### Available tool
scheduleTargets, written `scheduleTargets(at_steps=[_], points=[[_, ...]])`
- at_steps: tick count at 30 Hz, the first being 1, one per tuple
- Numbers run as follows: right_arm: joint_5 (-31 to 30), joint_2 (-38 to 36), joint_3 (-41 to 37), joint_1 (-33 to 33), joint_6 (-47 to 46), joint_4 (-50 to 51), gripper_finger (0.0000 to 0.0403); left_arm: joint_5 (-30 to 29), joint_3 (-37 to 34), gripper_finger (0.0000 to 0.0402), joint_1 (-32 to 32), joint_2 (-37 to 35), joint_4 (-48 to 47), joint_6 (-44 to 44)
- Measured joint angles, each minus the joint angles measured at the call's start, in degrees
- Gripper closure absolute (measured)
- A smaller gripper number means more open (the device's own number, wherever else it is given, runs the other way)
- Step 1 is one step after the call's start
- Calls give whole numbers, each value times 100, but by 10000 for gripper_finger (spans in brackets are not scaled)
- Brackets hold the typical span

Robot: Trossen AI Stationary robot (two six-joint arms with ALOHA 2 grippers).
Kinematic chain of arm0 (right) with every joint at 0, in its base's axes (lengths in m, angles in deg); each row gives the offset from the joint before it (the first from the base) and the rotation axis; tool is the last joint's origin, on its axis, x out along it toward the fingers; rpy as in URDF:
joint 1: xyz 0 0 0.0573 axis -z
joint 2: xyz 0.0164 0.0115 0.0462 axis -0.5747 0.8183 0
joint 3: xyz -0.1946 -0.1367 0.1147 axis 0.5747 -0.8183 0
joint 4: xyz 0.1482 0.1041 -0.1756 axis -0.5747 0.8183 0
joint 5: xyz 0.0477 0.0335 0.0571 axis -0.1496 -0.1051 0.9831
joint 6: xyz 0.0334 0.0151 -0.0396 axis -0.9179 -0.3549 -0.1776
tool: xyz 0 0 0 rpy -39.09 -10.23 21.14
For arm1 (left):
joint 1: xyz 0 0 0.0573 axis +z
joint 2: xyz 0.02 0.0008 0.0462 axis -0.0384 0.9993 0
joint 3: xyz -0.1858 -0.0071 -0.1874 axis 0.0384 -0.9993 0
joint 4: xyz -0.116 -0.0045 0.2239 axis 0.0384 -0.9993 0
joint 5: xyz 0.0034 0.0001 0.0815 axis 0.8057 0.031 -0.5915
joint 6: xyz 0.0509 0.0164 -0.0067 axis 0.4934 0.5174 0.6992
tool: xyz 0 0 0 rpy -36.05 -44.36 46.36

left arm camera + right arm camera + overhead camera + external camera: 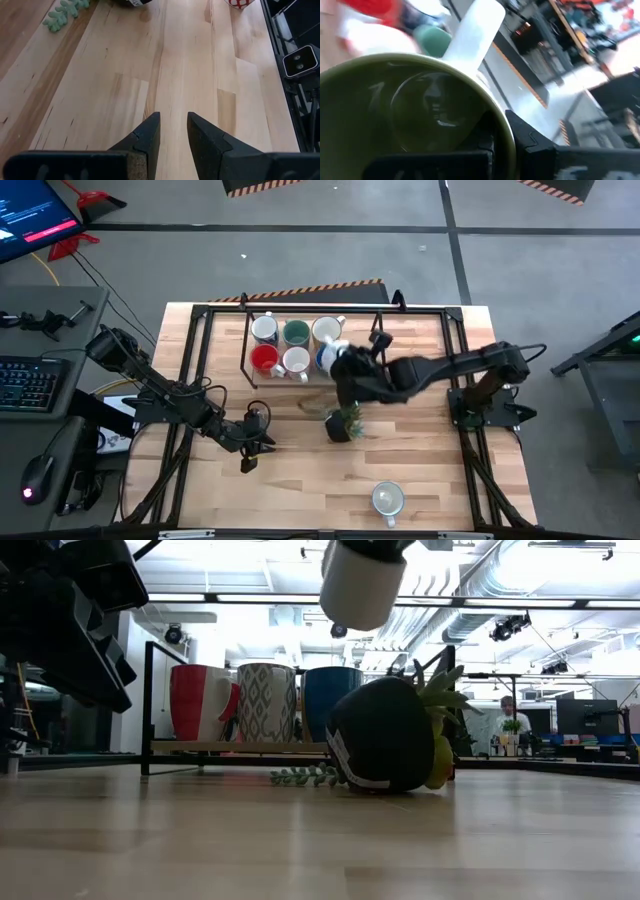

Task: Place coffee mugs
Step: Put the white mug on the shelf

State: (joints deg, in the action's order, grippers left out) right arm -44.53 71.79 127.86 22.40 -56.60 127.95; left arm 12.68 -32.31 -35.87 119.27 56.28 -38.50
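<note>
Several mugs stand in a black-framed rack (247, 350) at the far middle of the table: white (264, 328), teal (296, 332), cream (326, 330), red (264, 359), white (296, 363) and blue (323, 360). My right gripper (348, 365) is shut on a mug, white outside (360, 582) and olive inside (415, 107), which it holds high over the rack's right end. Another pale mug (388, 500) stands on its base near the table's near edge. My left gripper (173, 131) hovers open over bare wood at the left (250, 455). My right gripper holds the olive-lined mug by its rim (506, 131), with one finger inside the cup and the other finger (532, 137) outside the wall. The mug is lifted clear, above the tops of the racked mugs (268, 700).
A black plant pot (385, 735) lies tipped on its side at mid-table (343, 423), with a green sprig (305, 776) beside it. The rack's frame rails (148, 705) stand up from the table. Bare wood spreads across the near half.
</note>
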Motion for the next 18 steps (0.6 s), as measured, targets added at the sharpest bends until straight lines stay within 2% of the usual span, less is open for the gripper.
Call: scheduleTargets(at_steps=[5,11,15,18], points=[[-89,-2,117,641,227,297,403,0,0,314,0,0,-8,2],[-21,-61,695,1403,586,729,403,2,0,314,0,0,-35,8],[339,-93,1064,1942,936,916,403,2,0,314,0,0,-80,13],[1015,-94,1224,2382,1356,871,403,2,0,314,2,0,-93,13]])
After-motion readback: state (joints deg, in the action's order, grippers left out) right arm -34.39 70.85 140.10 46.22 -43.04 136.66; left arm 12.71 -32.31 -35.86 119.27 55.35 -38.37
